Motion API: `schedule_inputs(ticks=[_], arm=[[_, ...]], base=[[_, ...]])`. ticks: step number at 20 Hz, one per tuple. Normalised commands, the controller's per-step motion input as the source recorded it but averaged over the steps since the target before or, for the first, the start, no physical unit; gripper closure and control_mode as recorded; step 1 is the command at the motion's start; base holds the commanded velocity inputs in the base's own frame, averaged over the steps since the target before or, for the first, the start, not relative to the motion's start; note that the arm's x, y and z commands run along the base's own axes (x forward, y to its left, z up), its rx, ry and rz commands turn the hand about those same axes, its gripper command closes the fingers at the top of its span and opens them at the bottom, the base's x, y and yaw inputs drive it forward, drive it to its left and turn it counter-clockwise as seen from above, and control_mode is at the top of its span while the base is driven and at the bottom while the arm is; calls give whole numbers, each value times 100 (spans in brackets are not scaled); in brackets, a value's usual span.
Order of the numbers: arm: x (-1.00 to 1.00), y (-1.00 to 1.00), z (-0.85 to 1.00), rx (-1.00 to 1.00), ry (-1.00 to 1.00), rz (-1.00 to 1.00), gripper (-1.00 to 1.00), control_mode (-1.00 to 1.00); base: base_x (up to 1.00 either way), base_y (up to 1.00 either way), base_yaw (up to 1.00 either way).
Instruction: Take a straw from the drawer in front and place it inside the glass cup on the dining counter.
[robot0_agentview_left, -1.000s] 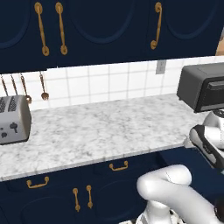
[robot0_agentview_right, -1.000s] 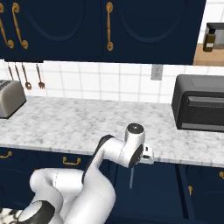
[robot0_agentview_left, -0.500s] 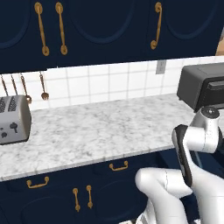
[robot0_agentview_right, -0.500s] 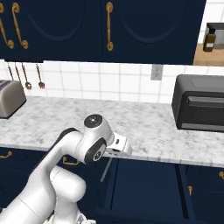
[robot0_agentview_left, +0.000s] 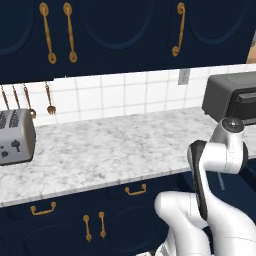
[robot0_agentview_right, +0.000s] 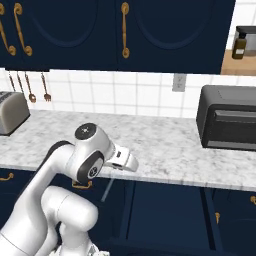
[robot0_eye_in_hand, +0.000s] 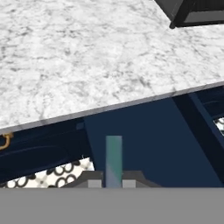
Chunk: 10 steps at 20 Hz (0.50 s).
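My gripper (robot0_eye_in_hand: 113, 183) is shut on a thin teal straw (robot0_eye_in_hand: 113, 158), which stands up between the fingertips. In the right base view the straw (robot0_agentview_right: 106, 190) hangs slanted below the hand, just under the marble counter's front edge. Under that edge the navy drawer (robot0_agentview_right: 126, 210) stands pulled out, and its dark inside (robot0_eye_in_hand: 148, 140) lies below and beyond the straw in the hand view. The arm's elbow is bent up in front of the counter. The glass cup and the dining counter are out of view.
A grey marble counter (robot0_agentview_left: 100, 145) runs across in front. A black toaster oven (robot0_agentview_right: 230, 117) stands at its right end and a silver toaster (robot0_agentview_left: 15, 137) at its left. Closed drawers with brass handles (robot0_agentview_left: 136, 190) sit below, and navy wall cabinets hang above.
The arm has swung around, carrying the hand and the straw leftward along the counter's front edge. The straw stays in the grip and the drawer stays pulled out.
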Motion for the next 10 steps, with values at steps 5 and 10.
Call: schedule_inputs(ticks=[5, 10], arm=[[0, 35, 14, 0, 0, -1, 100, -100], [-1, 19, 6, 0, -1, -1, 100, 100]], base=[[0, 0, 0], [-6, 20, -2]])
